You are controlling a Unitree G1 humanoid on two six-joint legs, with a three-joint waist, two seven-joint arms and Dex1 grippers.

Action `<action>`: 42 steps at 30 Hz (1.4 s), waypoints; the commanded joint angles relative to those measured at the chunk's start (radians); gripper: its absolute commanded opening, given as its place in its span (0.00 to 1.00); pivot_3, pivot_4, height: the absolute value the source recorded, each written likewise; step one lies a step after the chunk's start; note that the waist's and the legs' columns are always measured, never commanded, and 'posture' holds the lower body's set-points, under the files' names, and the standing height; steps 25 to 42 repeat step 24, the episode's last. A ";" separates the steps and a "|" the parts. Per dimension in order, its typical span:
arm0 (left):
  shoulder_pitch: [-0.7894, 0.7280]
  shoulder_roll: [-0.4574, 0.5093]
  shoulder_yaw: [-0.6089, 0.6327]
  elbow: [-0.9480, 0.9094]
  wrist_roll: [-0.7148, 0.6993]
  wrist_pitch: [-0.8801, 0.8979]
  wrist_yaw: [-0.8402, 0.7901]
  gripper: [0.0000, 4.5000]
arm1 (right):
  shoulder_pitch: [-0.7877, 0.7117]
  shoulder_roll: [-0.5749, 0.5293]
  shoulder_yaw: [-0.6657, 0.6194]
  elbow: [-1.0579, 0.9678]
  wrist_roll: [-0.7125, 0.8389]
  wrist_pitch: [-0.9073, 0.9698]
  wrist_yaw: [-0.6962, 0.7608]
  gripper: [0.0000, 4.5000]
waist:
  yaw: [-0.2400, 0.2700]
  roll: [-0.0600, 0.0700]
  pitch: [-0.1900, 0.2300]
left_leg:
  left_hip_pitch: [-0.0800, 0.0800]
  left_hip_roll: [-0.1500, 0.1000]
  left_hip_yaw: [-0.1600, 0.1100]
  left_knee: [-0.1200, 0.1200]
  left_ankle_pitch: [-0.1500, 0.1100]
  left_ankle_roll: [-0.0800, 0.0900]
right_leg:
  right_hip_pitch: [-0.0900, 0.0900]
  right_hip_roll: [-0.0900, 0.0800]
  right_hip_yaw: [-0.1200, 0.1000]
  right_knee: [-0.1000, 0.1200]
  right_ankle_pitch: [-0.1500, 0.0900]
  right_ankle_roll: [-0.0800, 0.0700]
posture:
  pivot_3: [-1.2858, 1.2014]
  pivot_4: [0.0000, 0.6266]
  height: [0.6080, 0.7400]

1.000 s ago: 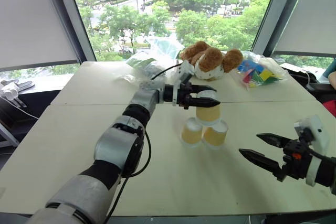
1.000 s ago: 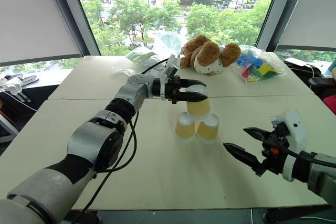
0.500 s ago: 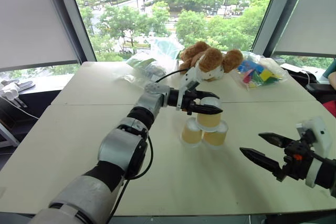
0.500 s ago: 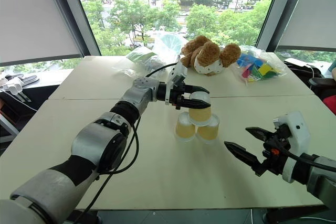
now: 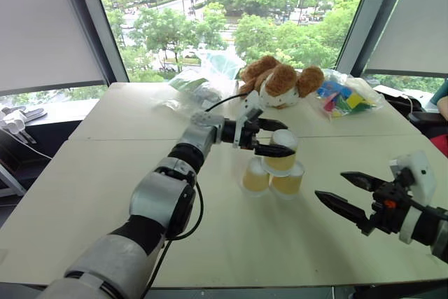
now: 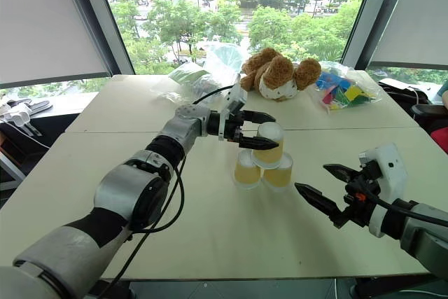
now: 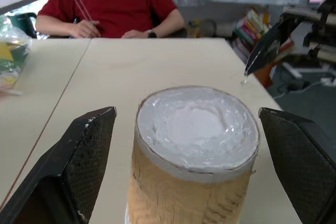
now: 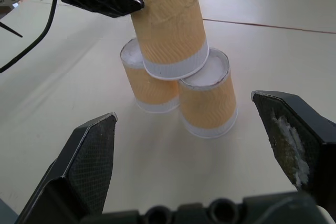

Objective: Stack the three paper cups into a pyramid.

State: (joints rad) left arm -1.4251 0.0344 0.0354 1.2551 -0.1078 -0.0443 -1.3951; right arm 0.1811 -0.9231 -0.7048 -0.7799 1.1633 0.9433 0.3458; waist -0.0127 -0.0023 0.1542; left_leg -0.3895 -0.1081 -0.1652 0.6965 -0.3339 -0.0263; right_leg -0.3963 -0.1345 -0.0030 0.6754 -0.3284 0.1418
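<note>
On the pale beige table (image 5: 105,194), three small tapered yellow-orange paper cups with white bases stand upside down as a pyramid near the middle. Two bottom cups sit side by side and touching: the left bottom cup (image 5: 255,176) and the right bottom cup (image 5: 288,180). The top cup (image 5: 281,152) rests on both of them, straddling the seam between their white bases, standing a little tilted in the right wrist view.

The left tool (image 5: 276,138) reaches in level from the robot's left, its two black fingers spread wide on either side of the top cup, one behind it and one in front. In the left wrist view both fingers (image 7: 84,156) stand clear of the cup's wall, with gaps showing on each side, so the cup is not gripped.

The right tool (image 5: 348,194) hangs above the table well to the right of the pyramid, its fingers wide apart and holding nothing.

At the far edge of the table lie a brown plush toy (image 5: 280,80), a clear bag of coloured blocks (image 5: 343,99) and crumpled clear plastic bags (image 5: 199,82). A person in a red shirt (image 7: 113,1) sits beyond the table.
</note>
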 commanded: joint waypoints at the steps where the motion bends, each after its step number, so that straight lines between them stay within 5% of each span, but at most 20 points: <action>1: -0.070 0.032 0.058 -0.028 -0.056 0.022 -0.026 0.99 | -0.023 -0.012 0.011 -0.006 0.024 -0.015 -0.012 1.00 | 0.000 0.000 0.000 | 0.000 0.000 0.000 0.000 0.000 0.000 | 0.000 0.000 0.000 0.000 0.000 0.000 | 0.52 0.24 1.00; 6: -0.133 0.114 0.135 -0.053 -0.131 0.103 -0.058 0.99 | -0.040 -0.012 0.028 -0.002 0.024 -0.017 -0.018 1.00 | -0.001 0.000 0.000 | 0.000 0.000 -0.001 0.001 0.000 0.000 | 0.000 0.000 0.000 0.001 0.000 0.000 | 0.52 0.24 1.00; 11: -0.010 0.333 0.164 -0.138 -0.129 0.172 0.018 0.99 | 0.002 0.039 -0.035 0.027 -0.004 -0.047 -0.018 1.00 | -0.014 0.002 -0.001 | 0.002 0.001 0.000 0.001 0.000 0.001 | -0.003 0.000 0.000 0.006 0.000 0.000 | 0.52 0.24 1.00; 15: 0.285 0.481 0.132 -0.363 -0.093 0.254 0.103 0.99 | 0.109 0.055 -0.048 0.098 -0.176 -0.126 0.078 1.00 | -0.011 0.004 -0.002 | 0.006 0.000 0.000 -0.001 -0.001 0.001 | -0.002 0.000 0.001 0.009 0.000 0.000 | 0.52 0.24 1.00; 21: 0.894 0.589 0.156 -1.120 -0.208 0.615 0.227 0.99 | 0.131 0.076 0.010 0.169 -0.242 -0.188 0.190 1.00 | -0.002 0.003 -0.002 | 0.001 0.000 -0.004 0.000 -0.001 0.001 | -0.005 -0.001 0.005 0.008 0.000 0.000 | 0.52 0.24 1.00; 23: 0.988 0.594 0.166 -1.252 -0.237 0.685 0.273 0.99 | 0.122 0.084 0.028 0.172 -0.255 -0.192 0.199 1.00 | 0.012 0.003 -0.002 | -0.001 -0.001 -0.006 0.002 -0.001 0.001 | -0.004 -0.001 0.006 0.007 0.000 0.000 | 0.52 0.24 1.00; 42: 1.009 0.597 0.168 -1.288 -0.249 0.708 0.291 0.99 | 0.119 0.087 0.031 0.173 -0.259 -0.193 0.202 1.00 | 0.012 0.003 -0.002 | -0.001 -0.002 -0.007 0.003 -0.001 0.001 | -0.003 -0.001 0.006 0.006 0.000 0.000 | 0.52 0.24 1.00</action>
